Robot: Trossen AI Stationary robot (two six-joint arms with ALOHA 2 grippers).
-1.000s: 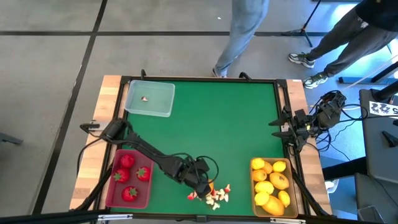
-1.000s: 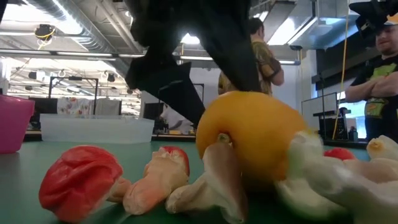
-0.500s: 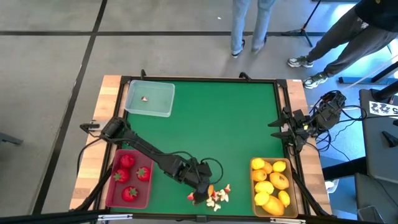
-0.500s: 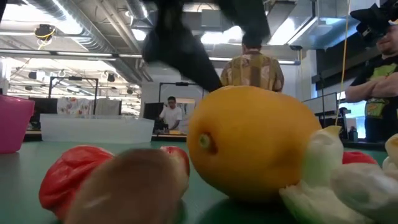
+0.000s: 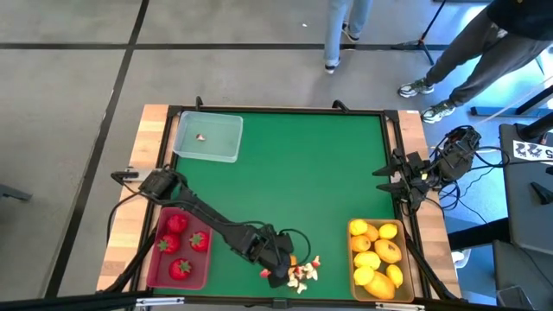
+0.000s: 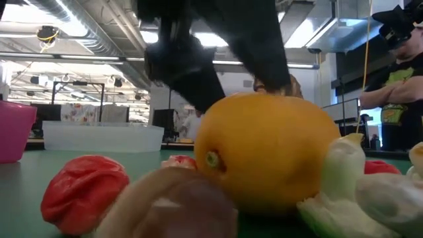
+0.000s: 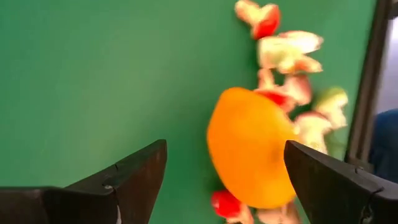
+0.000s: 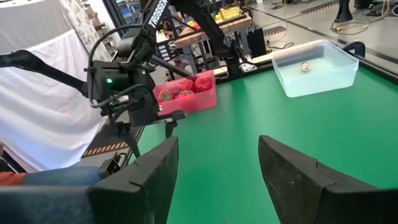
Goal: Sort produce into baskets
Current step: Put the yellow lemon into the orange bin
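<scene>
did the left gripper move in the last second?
Yes. In the high view the open left gripper slid toward the table's near edge, away from the clear translucent plastic tray, over the orange lemon-like toy.

an orange lemon (image 6: 268, 155) is sitting among red (image 6: 82, 192) and pale bits (image 6: 350, 178) on the green table (image 6: 20, 198), a dark gripper (image 6: 211, 59) hanging just above it, a clear tray (image 6: 102, 137) lying behind.
</scene>
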